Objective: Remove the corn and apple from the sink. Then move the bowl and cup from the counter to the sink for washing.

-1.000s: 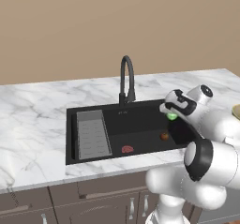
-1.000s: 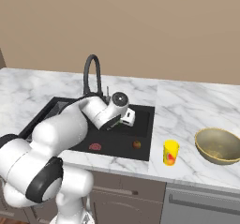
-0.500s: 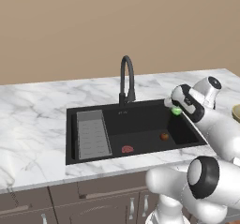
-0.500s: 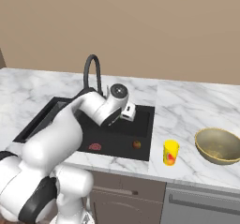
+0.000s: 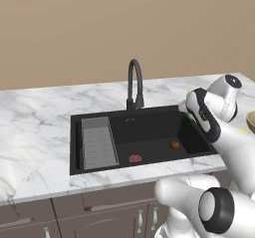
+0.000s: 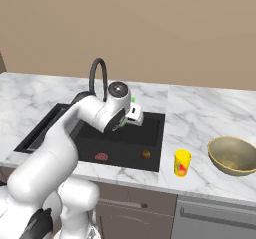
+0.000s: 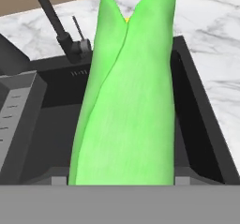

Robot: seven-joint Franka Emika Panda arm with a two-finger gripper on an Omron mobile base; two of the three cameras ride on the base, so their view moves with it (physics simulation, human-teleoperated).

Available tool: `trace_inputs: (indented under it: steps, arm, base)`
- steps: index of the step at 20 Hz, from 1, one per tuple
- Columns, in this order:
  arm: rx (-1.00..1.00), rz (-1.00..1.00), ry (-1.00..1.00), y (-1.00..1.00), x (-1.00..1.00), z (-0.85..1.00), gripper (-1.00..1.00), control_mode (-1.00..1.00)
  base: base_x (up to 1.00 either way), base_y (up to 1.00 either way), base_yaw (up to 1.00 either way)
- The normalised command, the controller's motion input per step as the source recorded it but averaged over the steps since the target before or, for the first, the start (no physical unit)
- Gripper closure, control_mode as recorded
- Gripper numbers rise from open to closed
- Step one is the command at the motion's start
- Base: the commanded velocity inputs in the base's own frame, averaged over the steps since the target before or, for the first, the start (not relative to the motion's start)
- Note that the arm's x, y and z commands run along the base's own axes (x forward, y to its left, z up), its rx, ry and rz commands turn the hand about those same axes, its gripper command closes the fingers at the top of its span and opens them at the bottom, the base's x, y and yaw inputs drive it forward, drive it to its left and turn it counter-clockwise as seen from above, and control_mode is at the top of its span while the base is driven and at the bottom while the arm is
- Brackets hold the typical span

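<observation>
My gripper (image 5: pixel 191 107) (image 6: pixel 129 117) is shut on the corn (image 7: pixel 126 101), a bright green husked cob, and holds it in the air over the right part of the black sink (image 5: pixel 149 130) (image 6: pixel 130 145). Green tips of the corn (image 5: pixel 188 96) show at both sides of the hand. The apple (image 5: pixel 174 145) (image 6: pixel 145 154), a tiny brownish ball, lies on the basin floor at the front right. On the counter (image 6: pixel 200 113) right of the sink stand the yellow cup (image 6: pixel 182 163) and, further right, the tan bowl (image 6: pixel 232 154).
A flat reddish item (image 5: pixel 135 158) (image 6: pixel 101 156) lies on the basin floor near its front wall. A ribbed grey drain rack (image 5: pixel 98 142) takes up the sink's left end. The black arched faucet (image 5: pixel 134 82) (image 6: pixel 97 75) rises behind the basin.
The hand has risen a little and shifted toward the sink's right rim with the corn still in it. The apple, cup and bowl have stayed put.
</observation>
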Motion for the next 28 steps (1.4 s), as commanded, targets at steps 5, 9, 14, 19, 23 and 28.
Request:
trace_inputs:
  steps: [5, 9, 14, 19, 23, 28]
  arm:
    - [-0.11, -0.05, 0.00, 0.00, -0.44, 0.17, 1.00, -1.00]
    - [-0.11, -0.05, 0.04, 0.03, -0.45, 0.12, 1.00, -1.00]
    - [-0.07, 0.00, 0.10, 0.22, -0.36, 0.08, 1.00, -1.00]
    - [-0.01, 0.00, 0.14, 0.30, -0.27, 0.07, 1.00, -1.00]
    - [0.00, 0.00, 0.19, 0.33, -0.26, 0.09, 1.00, -1.00]
    - [0.00, 0.00, 0.26, 0.36, -0.26, 0.08, 1.00, -1.00]
  base:
    - [0.00, 0.00, 0.00]
    - [0.00, 0.00, 0.00]
    - [0.00, 0.00, 0.00]
    - [0.00, 0.00, 0.00]
    - [0.00, 0.00, 0.00]
    - [0.00, 0.00, 0.00]
